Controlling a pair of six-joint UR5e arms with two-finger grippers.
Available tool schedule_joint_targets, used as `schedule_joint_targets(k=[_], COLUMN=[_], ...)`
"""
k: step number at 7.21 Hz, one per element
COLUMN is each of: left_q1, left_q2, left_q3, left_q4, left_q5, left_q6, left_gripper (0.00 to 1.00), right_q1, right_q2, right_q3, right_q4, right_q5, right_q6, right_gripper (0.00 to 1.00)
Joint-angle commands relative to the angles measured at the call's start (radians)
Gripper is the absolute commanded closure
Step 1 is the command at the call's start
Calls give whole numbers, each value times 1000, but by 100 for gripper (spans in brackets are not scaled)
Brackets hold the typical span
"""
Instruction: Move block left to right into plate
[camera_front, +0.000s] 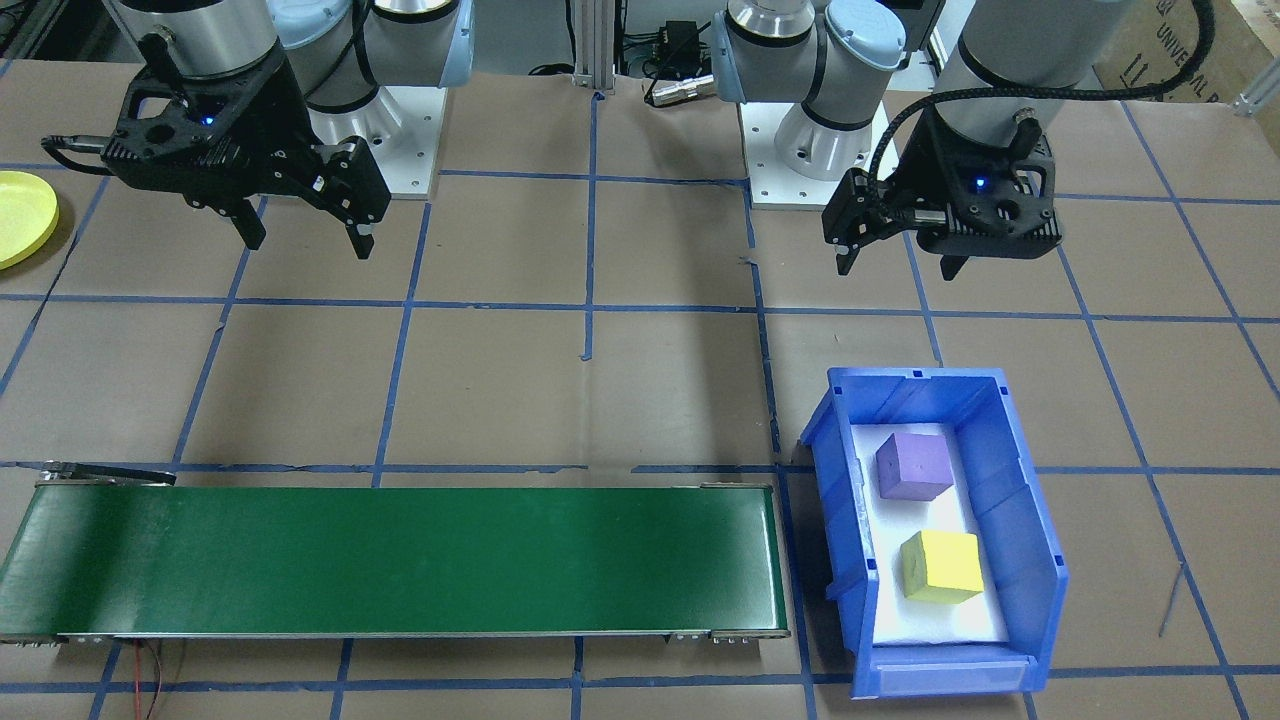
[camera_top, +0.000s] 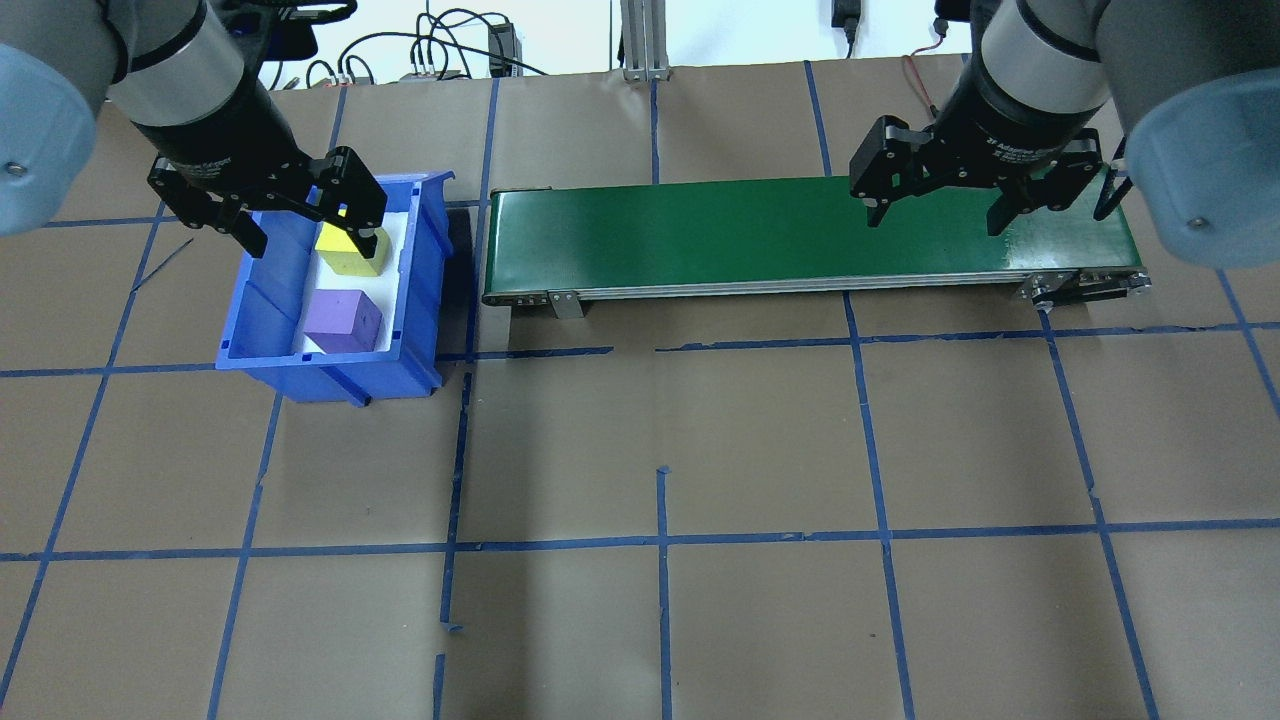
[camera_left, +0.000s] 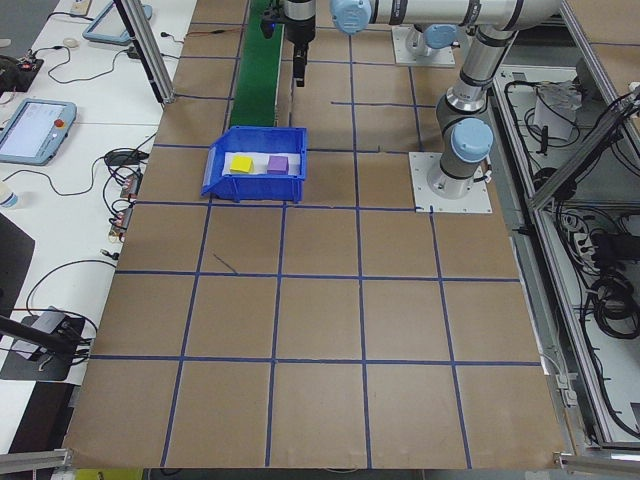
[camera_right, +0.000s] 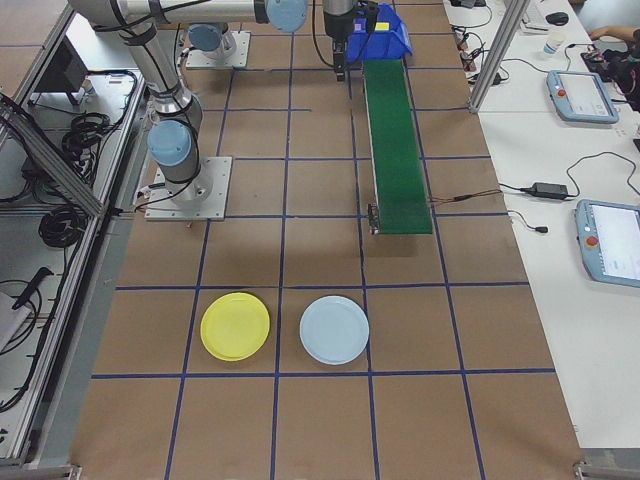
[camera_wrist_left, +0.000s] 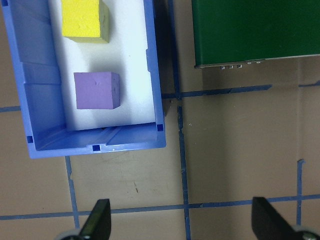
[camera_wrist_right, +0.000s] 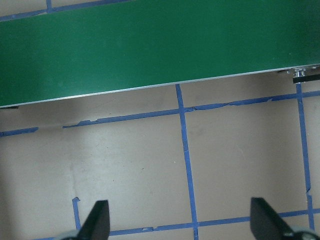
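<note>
Two cubes lie in a blue bin (camera_front: 1020, 540): a purple cube (camera_front: 912, 465) nearer the robot and a yellow cube (camera_front: 940, 567) beyond it. The left wrist view looks down on the purple cube (camera_wrist_left: 96, 90) and the yellow cube (camera_wrist_left: 84, 19). My left gripper (camera_front: 897, 265) hangs open and empty, high above the table on the robot's side of the bin. My right gripper (camera_front: 310, 243) is open and empty too, raised near the other end of the conveyor. The yellow plate (camera_right: 235, 326) lies flat on the table far to my right, with its edge (camera_front: 20, 215) just in the front-facing view.
A long green conveyor belt (camera_top: 800, 235) runs between the bin and my right gripper. A pale blue plate (camera_right: 335, 329) lies beside the yellow one. Blue tape lines grid the brown table top. Both arm bases stand at the table's robot side.
</note>
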Motion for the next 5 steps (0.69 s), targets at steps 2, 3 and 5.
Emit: schedule_joint_targets(k=[2, 3, 5], left_q1=[10, 10, 12], left_q2=[0, 0, 0], left_q3=[2, 6, 8], left_q4=[-3, -3, -3], left_q5=[1, 1, 1], left_q6=[-4, -4, -4], left_gripper=[0, 0, 0], right_q1=[0, 0, 0], right_q2=[0, 0, 0], right_q3=[2, 3, 5], right_q4=[0, 0, 0], right_q5=[0, 0, 0], right_q6=[0, 0, 0], right_gripper=[0, 0, 0])
